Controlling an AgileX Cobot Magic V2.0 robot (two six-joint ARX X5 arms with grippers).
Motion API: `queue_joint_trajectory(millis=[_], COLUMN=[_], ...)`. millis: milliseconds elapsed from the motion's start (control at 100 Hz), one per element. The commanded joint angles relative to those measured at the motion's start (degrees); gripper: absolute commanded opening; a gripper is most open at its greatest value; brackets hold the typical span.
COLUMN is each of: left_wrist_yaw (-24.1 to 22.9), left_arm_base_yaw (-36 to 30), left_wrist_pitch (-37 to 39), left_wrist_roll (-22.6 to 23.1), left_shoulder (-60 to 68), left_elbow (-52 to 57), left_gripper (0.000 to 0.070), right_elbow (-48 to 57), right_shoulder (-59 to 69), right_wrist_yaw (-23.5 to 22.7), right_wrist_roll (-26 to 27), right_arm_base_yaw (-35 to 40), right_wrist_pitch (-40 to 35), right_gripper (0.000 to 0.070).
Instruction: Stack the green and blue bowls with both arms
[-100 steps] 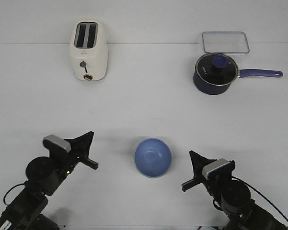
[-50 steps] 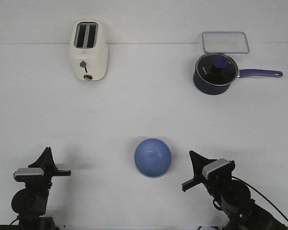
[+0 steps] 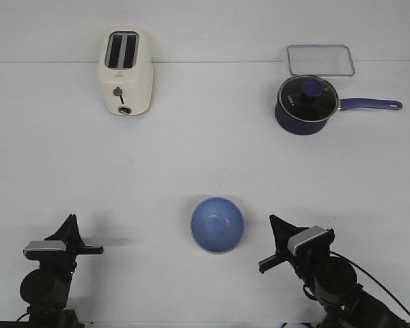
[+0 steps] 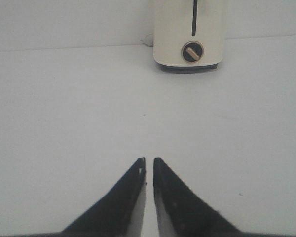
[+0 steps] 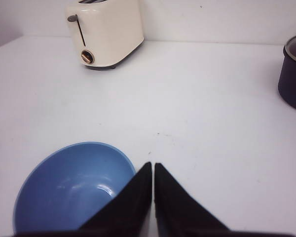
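The periwinkle blue bowl [image 3: 217,225] stands upright and empty at the front middle of the table; it also shows in the right wrist view [image 5: 69,187]. The green bowl does not show in any view. My left gripper [image 3: 74,236] is at the front left, well apart from the bowl, its jaws shut on nothing over bare table [image 4: 149,160]. My right gripper [image 3: 277,236] sits just right of the blue bowl, shut and empty [image 5: 153,165], its tips beside the bowl's rim.
A cream toaster [image 3: 126,72] stands at the back left, also seen in the left wrist view [image 4: 190,34]. A dark blue saucepan with a glass lid [image 3: 306,104] and a clear flat container [image 3: 321,60] are at the back right.
My left arm has drawn back from near the bowl to the front left corner and its gripper now points straight ahead. The right arm and the bowl have not moved.
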Motion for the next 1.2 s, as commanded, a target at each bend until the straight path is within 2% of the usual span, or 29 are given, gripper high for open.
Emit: queue_joint_trajectory(millis=[0,560,710,800,910,1060,1190], left_wrist_yaw=[0.0,0.0,0.0,0.0,0.0,0.0,0.0], left_arm_base_yaw=[0.0,0.0,0.0,0.0,0.0,0.0,0.0], left_wrist_pitch=[0.9,0.9,0.9,0.9,0.8,0.9,0.9], left_wrist_roll=[-0.1,-0.1,-0.1,-0.1,-0.1,-0.1,-0.1], left_shoulder=[-0.1,-0.1,-0.1,-0.1,-0.1,-0.1,-0.1], left_elbow=[-1.2,-1.2,-1.2,-1.2,-1.2,-1.2,-1.2], left_gripper=[0.0011,0.0012,0.0012,0.0012,0.0012,0.0011,0.0012], right_elbow=[0.3,0.3,0.3,-0.8,-5.4,-15.0,-20.6], right_shoulder=[0.1,0.1,-0.3,-1.3,-4.8,-13.6,-19.6], right_wrist_yaw=[0.0,0.0,3.2,0.7,-5.3,-11.4,-13.0], right_wrist_roll=[0.7,0.6,-5.1,-9.4,-12.3,-11.5,-10.8], right_arm_base_yaw=[0.5,0.5,-1.4,-7.2,-19.5,-37.1,-45.4], right_wrist_pitch=[0.6,0.6,0.9,1.7,6.2,11.0,12.2], right_gripper=[0.0009,0.0009,0.0009,0.0009,0.0009,0.0009,0.0009])
